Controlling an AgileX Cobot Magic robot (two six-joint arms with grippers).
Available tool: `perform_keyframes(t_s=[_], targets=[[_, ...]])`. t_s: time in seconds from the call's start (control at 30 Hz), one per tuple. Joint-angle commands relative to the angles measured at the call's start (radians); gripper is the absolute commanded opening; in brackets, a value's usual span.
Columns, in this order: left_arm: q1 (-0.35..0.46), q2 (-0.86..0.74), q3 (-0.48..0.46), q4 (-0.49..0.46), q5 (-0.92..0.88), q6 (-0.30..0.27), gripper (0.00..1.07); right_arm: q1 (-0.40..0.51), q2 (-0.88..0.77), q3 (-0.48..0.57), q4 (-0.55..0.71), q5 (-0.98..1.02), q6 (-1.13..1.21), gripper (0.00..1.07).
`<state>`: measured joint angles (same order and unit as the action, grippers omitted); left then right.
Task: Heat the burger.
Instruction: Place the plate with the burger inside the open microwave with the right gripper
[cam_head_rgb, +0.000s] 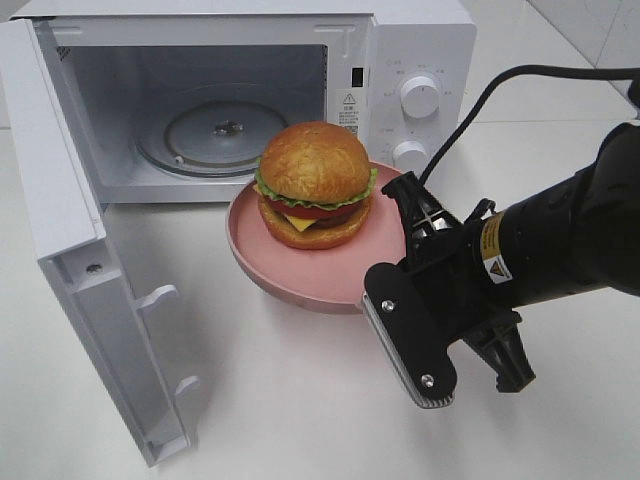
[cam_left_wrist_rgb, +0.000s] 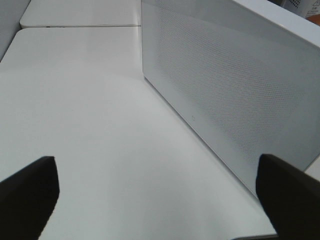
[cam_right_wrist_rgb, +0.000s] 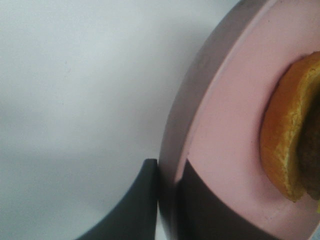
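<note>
The burger (cam_head_rgb: 315, 185) with its golden bun, lettuce, tomato and cheese sits on a round pink plate (cam_head_rgb: 290, 270). The plate is held just above the table, in front of the open microwave (cam_head_rgb: 420, 60). My right gripper (cam_head_rgb: 402, 205) is shut on the plate's right rim. In the right wrist view the gripper (cam_right_wrist_rgb: 170, 172) pinches that rim, one dark finger (cam_right_wrist_rgb: 142, 202) under the plate (cam_right_wrist_rgb: 225, 125) and one on top, with the burger's bun (cam_right_wrist_rgb: 285, 145) close by. My left gripper (cam_left_wrist_rgb: 156, 162) is open and empty over the white table.
The microwave door (cam_head_rgb: 70, 200) swings out wide to the left, and the glass turntable (cam_head_rgb: 225, 135) inside is bare. In the left wrist view a white dotted panel (cam_left_wrist_rgb: 225, 90) stands close to the left gripper. A black cable (cam_head_rgb: 500, 85) runs above the right arm.
</note>
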<state>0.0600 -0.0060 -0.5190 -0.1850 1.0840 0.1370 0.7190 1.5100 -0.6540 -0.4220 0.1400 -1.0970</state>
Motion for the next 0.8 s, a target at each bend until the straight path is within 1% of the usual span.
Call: perform_keyframes(t_s=[0.03, 0.07, 0.1, 0.13, 0.17, 0.2, 0.27, 0.3, 0.33, 0.4, 0.43, 0.47, 0.5, 0.53, 0.57, 0.6, 0.8], targets=[[0.0, -0.016, 0.003, -0.001, -0.014, -0.008, 1.0, -0.007, -0.009, -0.024, 0.186, -0.055, -0.244, 0.0], [0.0, -0.016, 0.003, -0.001, -0.014, -0.008, 1.0, -0.007, -0.009, -0.024, 0.186, -0.055, -0.244, 0.0], [0.0, -0.016, 0.003, -0.001, -0.014, -0.008, 1.0, -0.007, -0.009, -0.024, 0.257, -0.055, -0.324, 0.0], [0.0, -0.016, 0.003, -0.001, -0.014, -0.008, 1.0, -0.007, -0.009, -0.024, 0.257, -0.055, -0.324, 0.0], [0.0, -0.016, 0.003, -0.001, -0.014, -0.008, 1.0, -0.007, -0.005, -0.025, 0.333, -0.055, -0.394, 0.0], [0.0, -0.016, 0.003, -0.001, -0.014, -0.008, 1.0, -0.007, -0.005, -0.025, 0.333, -0.055, -0.394, 0.0], [0.0, -0.016, 0.003, -0.001, -0.014, -0.008, 1.0, -0.026, -0.005, -0.029, 0.416, -0.059, -0.492, 0.0], [0.0, -0.016, 0.003, -0.001, -0.014, -0.008, 1.0, -0.026, -0.005, -0.029, 0.416, -0.059, -0.492, 0.0], [0.0, -0.016, 0.003, -0.001, -0.014, -0.008, 1.0, -0.039, -0.005, -0.03, 0.462, -0.065, -0.539, 0.0], [0.0, -0.016, 0.003, -0.001, -0.014, -0.008, 1.0, -0.043, -0.005, -0.03, 0.481, -0.065, -0.556, 0.0], [0.0, -0.016, 0.003, -0.001, -0.014, -0.008, 1.0, -0.052, -0.005, -0.03, 0.538, -0.064, -0.593, 0.0], [0.0, -0.016, 0.003, -0.001, -0.014, -0.008, 1.0, -0.052, -0.005, -0.03, 0.538, -0.064, -0.593, 0.0], [0.0, -0.016, 0.003, -0.001, -0.014, -0.008, 1.0, -0.053, -0.005, -0.03, 0.6, -0.062, -0.649, 0.0], [0.0, -0.016, 0.003, -0.001, -0.014, -0.008, 1.0, -0.053, -0.005, -0.03, 0.623, -0.062, -0.679, 0.0], [0.0, -0.016, 0.003, -0.001, -0.014, -0.008, 1.0, -0.053, -0.005, -0.03, 0.623, -0.062, -0.679, 0.0], [0.0, -0.016, 0.003, -0.001, -0.014, -0.008, 1.0, -0.053, -0.005, -0.03, 0.652, -0.062, -0.714, 0.0], [0.0, -0.016, 0.003, -0.001, -0.014, -0.008, 1.0, -0.053, -0.005, -0.034, 0.646, -0.052, -0.686, 0.0]])
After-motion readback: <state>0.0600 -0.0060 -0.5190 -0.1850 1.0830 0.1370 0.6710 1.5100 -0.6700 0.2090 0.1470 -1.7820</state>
